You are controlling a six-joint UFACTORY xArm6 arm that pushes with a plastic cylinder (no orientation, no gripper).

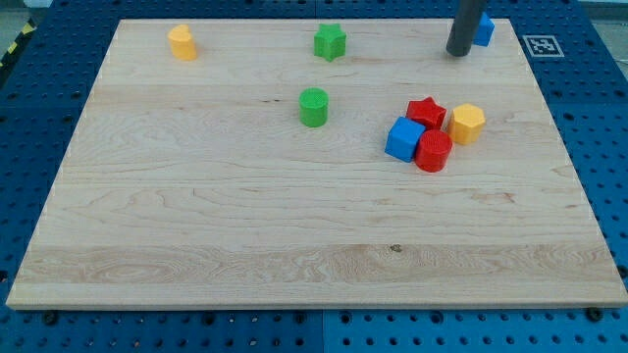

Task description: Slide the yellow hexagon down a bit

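Standing upright, my tip (458,53) at top right, well above yellow hexagon (468,124), no pincer.

There is only one camera, so no second view shares anything with it. It looks down on the wooden board (294,226) from above and from the side of the view's bottom edge, facing toward the far edge at the top — the board's sides narrow upward. It stands back enough to take in nearly the whole board, with strips of blue pegboard table (608,127) around it — only the bottom corners are partly cut.
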